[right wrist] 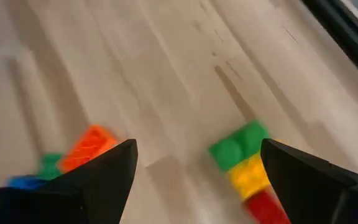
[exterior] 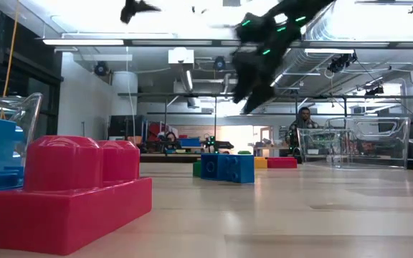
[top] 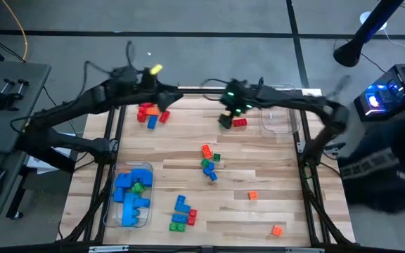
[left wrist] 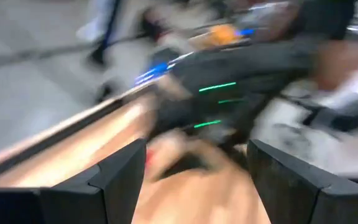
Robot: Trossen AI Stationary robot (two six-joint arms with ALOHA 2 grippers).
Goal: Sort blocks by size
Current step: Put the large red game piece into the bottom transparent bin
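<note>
Left gripper (top: 162, 100) sits upper left of centre in the high view, fingers parted; right gripper (top: 226, 121) hangs at upper centre, fingers spread wide.

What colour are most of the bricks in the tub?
Blue, with one green; the tub shows best in the high view.

Glossy plastic blocks (exterior: 70, 190), wooden table (top: 259, 176)
</note>
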